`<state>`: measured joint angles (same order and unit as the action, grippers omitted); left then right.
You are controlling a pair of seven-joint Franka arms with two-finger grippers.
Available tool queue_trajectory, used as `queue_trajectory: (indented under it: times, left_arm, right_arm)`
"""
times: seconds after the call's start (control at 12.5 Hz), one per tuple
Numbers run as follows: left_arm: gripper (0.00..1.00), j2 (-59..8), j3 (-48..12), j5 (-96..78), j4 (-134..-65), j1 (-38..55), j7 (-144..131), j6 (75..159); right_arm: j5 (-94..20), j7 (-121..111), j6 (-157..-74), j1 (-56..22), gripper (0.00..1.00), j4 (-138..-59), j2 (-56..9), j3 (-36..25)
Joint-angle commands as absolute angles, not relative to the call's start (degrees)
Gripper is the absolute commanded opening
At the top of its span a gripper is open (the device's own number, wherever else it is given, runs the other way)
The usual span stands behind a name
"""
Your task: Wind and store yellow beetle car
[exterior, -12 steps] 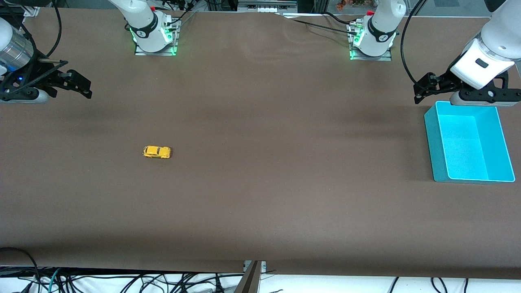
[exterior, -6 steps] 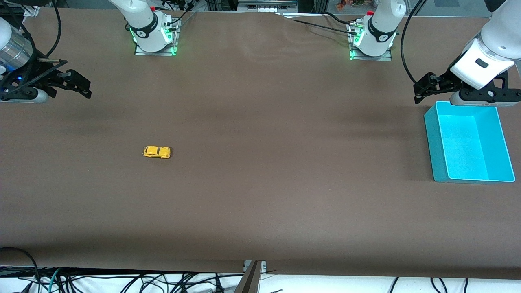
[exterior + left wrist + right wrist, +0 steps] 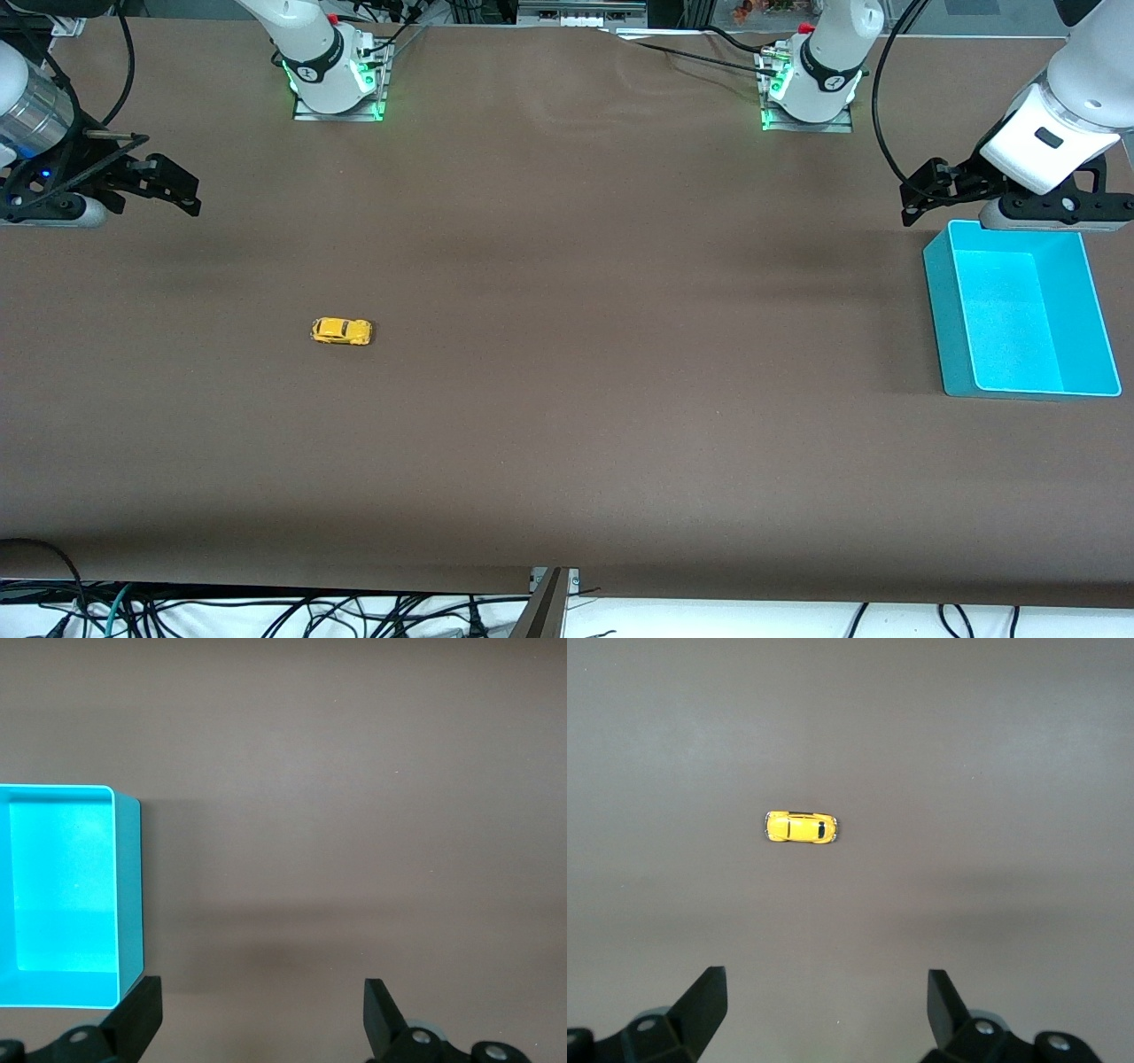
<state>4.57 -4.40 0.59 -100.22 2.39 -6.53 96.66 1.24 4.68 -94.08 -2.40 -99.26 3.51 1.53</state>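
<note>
You had the yellow beetle car (image 3: pixel 341 331) resting on its wheels on the brown table (image 3: pixel 567 425), toward the right arm's end — untouched. Your right gripper (image 3: pixel 173 184) hung above that end, fingers spread and empty. Your left gripper (image 3: pixel 921 197) waited with fingers apart beside the open turquoise bin (image 3: pixel 946 306), well apart from the car.

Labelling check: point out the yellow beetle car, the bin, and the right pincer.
yellow beetle car (image 3: pixel 341 330), front view, roof.
turquoise bin (image 3: pixel 1091 301), front view, rim toward the left arm's end.
right pincer (image 3: pixel 827 1008), right wrist view, midway between its open fingertips.
</note>
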Motion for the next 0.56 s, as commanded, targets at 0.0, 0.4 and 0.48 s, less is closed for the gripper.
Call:
queue_trajectory:
  times: [0.0, 0.4, 0.48]
  left_arm:
    - [1.00, 4.7, -4.5, 1.0, -100.0, 2.4, -6.4, 96.1]
    - [1.00, 4.7, -4.5, 0.9, -100.0, 2.3, -6.4, 96.1]
    - [1.00, 4.7, -4.5, 0.9, -100.0, 2.3, -6.4, 96.1]
  right_arm:
    - [0.8, 5.4, -92.7, -2.4, 1.00, -97.5, 2.8, 1.5]
    - [0.9, 4.6, -92.7, -2.5, 1.00, -97.2, 2.9, 1.8]
    - [0.9, 4.6, -92.7, -2.6, 1.00, -97.2, 2.8, 1.8]
